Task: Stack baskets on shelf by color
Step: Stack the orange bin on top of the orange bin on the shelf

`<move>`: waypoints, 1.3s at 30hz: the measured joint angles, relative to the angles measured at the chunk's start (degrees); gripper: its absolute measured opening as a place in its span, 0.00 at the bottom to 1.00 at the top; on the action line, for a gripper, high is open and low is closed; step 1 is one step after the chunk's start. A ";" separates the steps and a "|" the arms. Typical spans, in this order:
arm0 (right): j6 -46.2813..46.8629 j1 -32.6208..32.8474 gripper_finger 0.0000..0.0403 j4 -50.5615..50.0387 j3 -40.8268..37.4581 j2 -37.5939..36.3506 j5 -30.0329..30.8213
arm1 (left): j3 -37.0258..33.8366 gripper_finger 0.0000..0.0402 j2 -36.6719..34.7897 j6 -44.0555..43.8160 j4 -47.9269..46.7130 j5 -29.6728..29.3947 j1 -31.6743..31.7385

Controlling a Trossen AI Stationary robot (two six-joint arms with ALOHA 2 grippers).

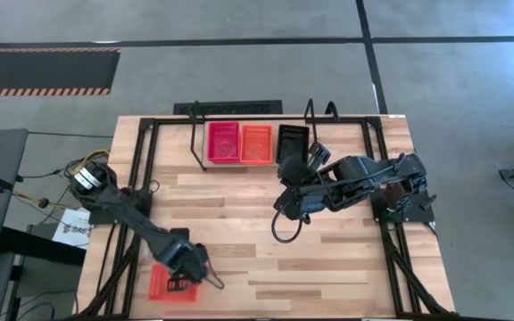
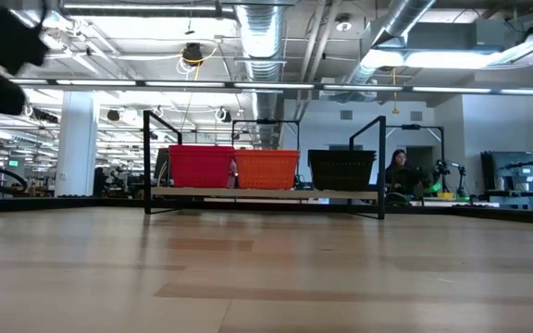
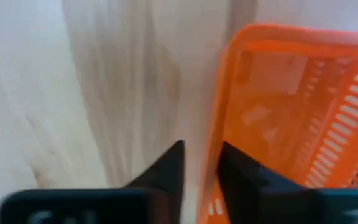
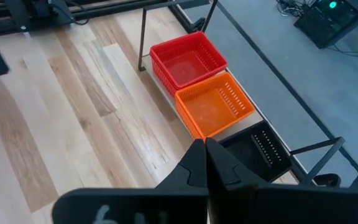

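An orange basket (image 3: 291, 106) lies flat on the table near its near left corner (image 1: 169, 283). My left gripper (image 3: 202, 149) points down over the basket's side wall with a narrow gap; one finger stands outside the wall and one over the inside. On the shelf (image 2: 248, 193) at the far edge, a red basket (image 1: 223, 143), an orange basket (image 1: 257, 143) and a black basket (image 1: 293, 141) stand in a row. My right gripper (image 4: 205, 155) is shut and holds nothing, raised above the table near the black basket (image 4: 260, 149). My left gripper comes at the orange basket's side wall (image 3: 221, 124) from above, pointing down, with one finger on each side of it. I cannot tell whether the fingers touch the wall. The basket rests flat on the table.
Black frame rods run along the table's left and right sides (image 1: 136, 178). A wide stretch of bare wood (image 1: 239, 214) lies between the shelf and the near basket. A cable loop (image 1: 284, 230) hangs under my right arm. A person (image 2: 401, 171) sits far behind the table.
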 joint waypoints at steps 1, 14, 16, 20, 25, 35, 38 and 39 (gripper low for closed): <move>-0.02 0.00 0.01 -0.04 0.00 0.00 -0.06 | 0.00 0.10 0.00 0.96 -0.03 0.34 1.29; 5.19 3.98 0.00 -0.40 0.00 -0.35 1.92 | 4.09 0.00 -0.07 3.80 7.15 -17.17 21.64; 6.94 5.06 0.00 -0.39 0.00 -0.35 2.19 | 4.54 0.00 -0.07 4.57 10.70 -18.36 24.94; 10.23 7.25 0.00 -0.39 0.00 -0.35 2.21 | 4.57 0.00 -0.07 5.98 17.38 -17.03 30.69; 15.04 9.86 0.00 -0.41 0.00 -0.35 2.24 | 4.57 0.00 -0.07 6.14 18.58 -16.28 35.70; 24.74 13.09 0.00 -0.37 -0.04 3.38 3.26 | 4.57 0.00 -0.07 8.71 18.52 -12.75 39.32; 27.50 13.11 0.00 -0.41 0.02 5.53 3.03 | 4.57 0.00 -0.07 9.37 18.48 -12.67 39.13; 28.05 12.96 0.00 -0.43 0.04 6.30 2.86 | 4.57 0.00 -0.07 9.71 18.50 -12.66 39.13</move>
